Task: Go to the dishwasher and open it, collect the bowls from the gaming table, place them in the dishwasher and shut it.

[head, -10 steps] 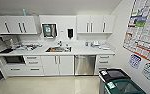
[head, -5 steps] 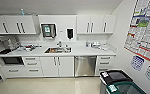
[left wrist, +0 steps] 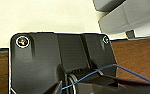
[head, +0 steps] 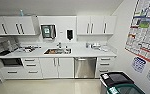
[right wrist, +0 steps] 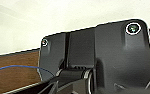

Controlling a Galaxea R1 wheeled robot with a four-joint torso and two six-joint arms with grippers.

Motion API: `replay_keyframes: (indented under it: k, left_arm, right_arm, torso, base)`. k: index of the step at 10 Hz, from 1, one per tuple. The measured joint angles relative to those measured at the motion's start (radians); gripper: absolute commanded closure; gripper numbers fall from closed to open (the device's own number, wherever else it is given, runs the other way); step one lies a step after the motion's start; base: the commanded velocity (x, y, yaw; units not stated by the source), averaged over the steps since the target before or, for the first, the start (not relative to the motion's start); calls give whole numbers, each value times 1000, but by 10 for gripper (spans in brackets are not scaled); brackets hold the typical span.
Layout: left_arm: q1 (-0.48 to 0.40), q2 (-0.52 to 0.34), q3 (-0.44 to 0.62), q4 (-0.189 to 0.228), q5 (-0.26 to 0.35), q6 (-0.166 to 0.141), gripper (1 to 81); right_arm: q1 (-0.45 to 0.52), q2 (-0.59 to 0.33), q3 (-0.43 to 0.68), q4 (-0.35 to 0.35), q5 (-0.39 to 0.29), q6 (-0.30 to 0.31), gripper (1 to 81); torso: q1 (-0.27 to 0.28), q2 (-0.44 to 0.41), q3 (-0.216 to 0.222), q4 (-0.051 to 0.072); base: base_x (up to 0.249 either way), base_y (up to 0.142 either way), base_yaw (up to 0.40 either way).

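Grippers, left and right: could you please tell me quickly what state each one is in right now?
Left gripper: cannot be told from the left wrist view.
Right gripper: cannot be told from the right wrist view.

Left wrist: wide dark mounting plate (left wrist: 61, 62) with round fittings at two corners, a thin blue cable (left wrist: 96, 73) running across its jointed bar. Right wrist: matching dark plate (right wrist: 101, 60), round fittings at the corners, thin blue cable (right wrist: 18, 67) curving in to the joint. Claw fingers cannot be made out on either arm.
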Motion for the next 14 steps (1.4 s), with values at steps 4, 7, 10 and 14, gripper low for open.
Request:
replay_keyframes:
  k: [4, 7, 10, 14]
  left_arm:
    - [-9, -11, -1, 0, -1, 0, 10]
    - [-1, 3, 4, 0, 0, 0, 10]
    - [1, -8, 3, 0, 1, 0, 10]
    - [0, -7, 3, 0, 0, 0, 10]
  right_arm:
    - [1, 11, 0, 0, 1, 0, 10]
    - [-3, -4, -4, 0, 0, -1, 10]
    - [-3, 6, -4, -1, 0, -1, 10]
    - [-3, 4, -4, 0, 1, -1, 10]
  torso:
    - [0, 1, 0, 0]
    - [0, 0, 0, 0]
    - [-1, 0, 0, 0]
    - [-1, 0, 0, 0]
  base:
    - [85, 0, 0]
    - [84, 0, 0]
    - [89, 0, 0]
    - [95, 0, 0]
